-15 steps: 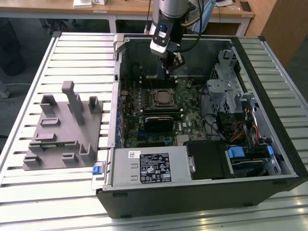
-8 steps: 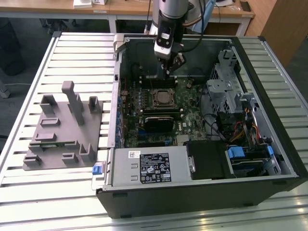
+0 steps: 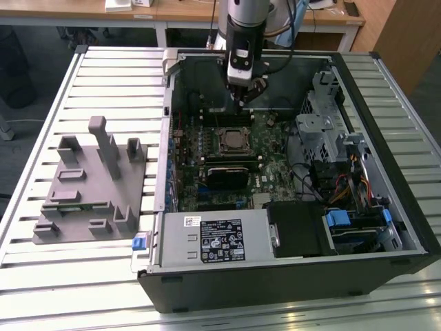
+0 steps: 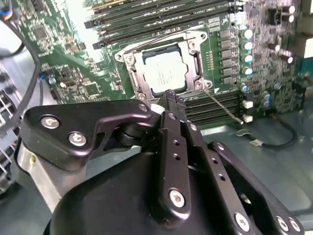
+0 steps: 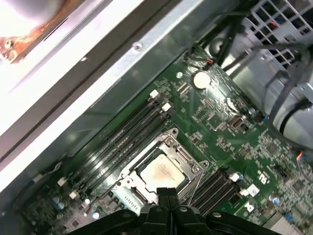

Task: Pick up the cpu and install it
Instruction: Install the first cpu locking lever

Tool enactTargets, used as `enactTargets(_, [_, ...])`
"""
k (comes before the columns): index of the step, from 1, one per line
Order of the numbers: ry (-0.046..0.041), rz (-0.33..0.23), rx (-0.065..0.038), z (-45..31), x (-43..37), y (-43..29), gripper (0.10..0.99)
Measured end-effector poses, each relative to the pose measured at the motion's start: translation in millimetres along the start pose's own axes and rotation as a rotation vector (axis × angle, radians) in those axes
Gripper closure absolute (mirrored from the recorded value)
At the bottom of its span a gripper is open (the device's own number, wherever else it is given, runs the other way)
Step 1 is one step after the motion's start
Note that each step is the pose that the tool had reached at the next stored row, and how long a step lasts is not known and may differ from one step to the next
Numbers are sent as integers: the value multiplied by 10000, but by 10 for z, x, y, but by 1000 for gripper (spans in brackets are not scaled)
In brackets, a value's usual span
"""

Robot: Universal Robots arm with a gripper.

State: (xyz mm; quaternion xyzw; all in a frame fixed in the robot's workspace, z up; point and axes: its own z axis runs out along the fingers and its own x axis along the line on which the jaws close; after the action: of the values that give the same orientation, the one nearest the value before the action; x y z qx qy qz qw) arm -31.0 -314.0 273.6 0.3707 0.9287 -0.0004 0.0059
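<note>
The cpu (image 3: 231, 140), a flat square chip with a silvery top, lies inside the metal-framed socket (image 3: 216, 132) on the green motherboard (image 3: 272, 158) of the open computer case. Both wrist views show the cpu (image 4: 164, 73) (image 5: 161, 172) sitting level in the socket, whose metal frame (image 4: 128, 58) surrounds it. My gripper (image 3: 241, 105) hangs above the board, just behind the socket in the exterior view. Its black fingers meet at the tips in both wrist views, gripper (image 4: 171, 97) (image 5: 166, 192), shut with nothing held, a little above the chip.
A grey moulded fixture (image 3: 89, 186) stands on the slatted table at the exterior view's left. Inside the case are a metal drive cage (image 3: 331, 131), cables (image 3: 351, 179), a power supply (image 3: 220, 238) and memory slots (image 5: 122, 134) beside the socket.
</note>
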Motion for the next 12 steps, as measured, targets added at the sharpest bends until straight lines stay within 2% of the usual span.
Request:
enactTargets(4, [-10,-653,-16,-1,0,-1,980])
enactTargets(8, [-149,-1021,-163,1,0,-1,980])
enactTargets(12, [-129,-1679,-200,8,0,-1,980])
